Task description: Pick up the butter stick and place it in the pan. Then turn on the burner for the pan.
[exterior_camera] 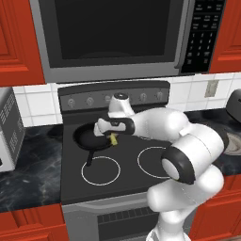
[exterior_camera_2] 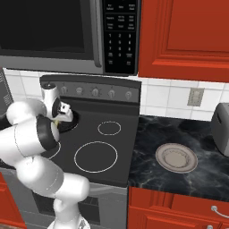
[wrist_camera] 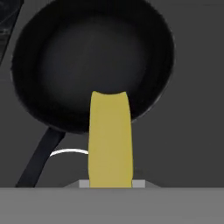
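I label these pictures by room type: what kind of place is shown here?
A home kitchen, rendered. A black stove with ringed burners and a pan on it, a microwave mounted above, red cabinets and a dark marble counter all indicate it.

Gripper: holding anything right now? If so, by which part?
Yes. The gripper is shut on the butter stick, gripping one end; the free end points toward the pan, which is empty.
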Controlling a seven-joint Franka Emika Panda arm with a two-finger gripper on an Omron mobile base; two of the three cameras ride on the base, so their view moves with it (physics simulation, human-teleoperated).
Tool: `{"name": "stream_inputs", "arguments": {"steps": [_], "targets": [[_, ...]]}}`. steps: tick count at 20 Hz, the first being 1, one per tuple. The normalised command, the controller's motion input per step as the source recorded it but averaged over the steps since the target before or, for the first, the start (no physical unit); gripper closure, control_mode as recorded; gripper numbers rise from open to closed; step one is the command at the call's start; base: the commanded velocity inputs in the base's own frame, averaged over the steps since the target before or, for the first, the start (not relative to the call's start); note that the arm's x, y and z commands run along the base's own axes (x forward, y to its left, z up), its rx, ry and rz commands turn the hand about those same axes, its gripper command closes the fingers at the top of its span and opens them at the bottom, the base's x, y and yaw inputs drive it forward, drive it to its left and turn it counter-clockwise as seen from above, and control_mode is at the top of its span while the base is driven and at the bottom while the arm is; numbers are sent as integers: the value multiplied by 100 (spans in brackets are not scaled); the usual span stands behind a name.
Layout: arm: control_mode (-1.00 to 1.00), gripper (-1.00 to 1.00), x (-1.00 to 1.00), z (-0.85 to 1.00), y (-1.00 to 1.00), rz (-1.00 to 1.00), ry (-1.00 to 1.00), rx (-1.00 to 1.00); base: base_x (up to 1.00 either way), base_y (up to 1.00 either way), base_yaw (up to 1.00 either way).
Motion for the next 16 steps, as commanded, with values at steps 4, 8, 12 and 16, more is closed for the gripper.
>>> {"name": "stream_inputs", "arguments": {"steps": [4, 8, 12, 16], "targets": [[-100, 100, 35, 0, 31, 0, 0, 0, 0, 0, 0], [-100, 100, 38, -8, 23, 0, 0, 0, 0, 0, 0], [-100, 100, 37, -33, 19, 0, 0, 0, 0, 0, 0], [-100, 100, 38, -34, 16, 0, 0, 0, 0, 0, 0]]}}
